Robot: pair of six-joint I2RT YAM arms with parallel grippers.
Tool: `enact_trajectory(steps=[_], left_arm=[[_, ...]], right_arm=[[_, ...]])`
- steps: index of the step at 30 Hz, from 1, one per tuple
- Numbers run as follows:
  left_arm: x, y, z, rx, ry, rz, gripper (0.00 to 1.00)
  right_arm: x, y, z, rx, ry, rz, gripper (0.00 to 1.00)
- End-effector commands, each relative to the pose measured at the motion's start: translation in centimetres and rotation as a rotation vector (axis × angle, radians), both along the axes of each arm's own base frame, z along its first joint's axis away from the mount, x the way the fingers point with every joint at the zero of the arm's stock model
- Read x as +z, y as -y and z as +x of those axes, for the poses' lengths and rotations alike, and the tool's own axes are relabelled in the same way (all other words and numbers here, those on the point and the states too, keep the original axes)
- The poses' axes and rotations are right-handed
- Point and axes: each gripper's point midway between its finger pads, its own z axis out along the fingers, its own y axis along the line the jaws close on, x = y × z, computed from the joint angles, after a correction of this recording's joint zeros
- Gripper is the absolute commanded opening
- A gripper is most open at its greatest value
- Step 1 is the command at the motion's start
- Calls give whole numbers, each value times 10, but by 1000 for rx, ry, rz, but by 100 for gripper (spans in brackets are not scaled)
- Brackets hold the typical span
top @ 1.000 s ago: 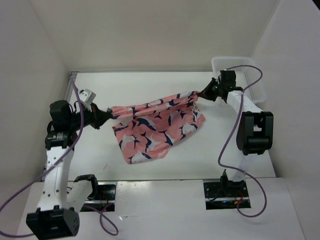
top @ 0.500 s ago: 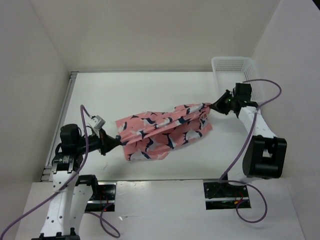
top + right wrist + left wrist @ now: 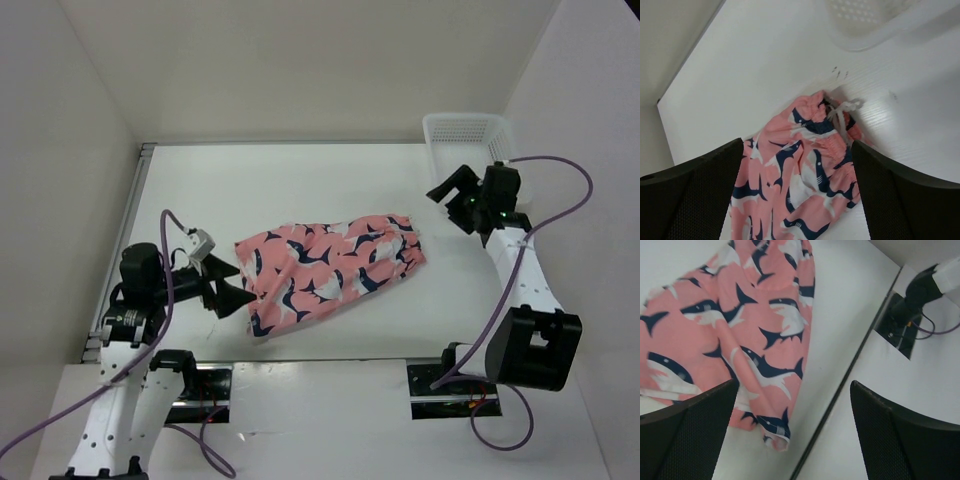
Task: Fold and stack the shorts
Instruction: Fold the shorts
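Shorts (image 3: 330, 270) lie rumpled in the middle of the worktop (image 3: 300, 180), one corner near its front edge. Left end effector (image 3: 228, 284) and right end effector (image 3: 453, 197) are both spread apart, holding nothing. Risk: the next pinch catches only the top layer and drags the fold askew.

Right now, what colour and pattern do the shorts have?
The shorts are salmon pink with navy-and-white sharks, clearest in the left wrist view.

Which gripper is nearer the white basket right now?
Right. The right gripper hangs open close beside the basket; the left gripper is across the table, at the shorts' far end.
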Motion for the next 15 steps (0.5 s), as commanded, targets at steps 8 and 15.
enact_trajectory(steps=[8, 15], left_arm=[[-19, -55, 129, 368, -45, 240, 100], [-104, -80, 197, 468, -263, 379, 100]], right_arm=[[-37, -62, -7, 105, -76, -73, 91], [-73, -38, -19, -96, -158, -70, 100]])
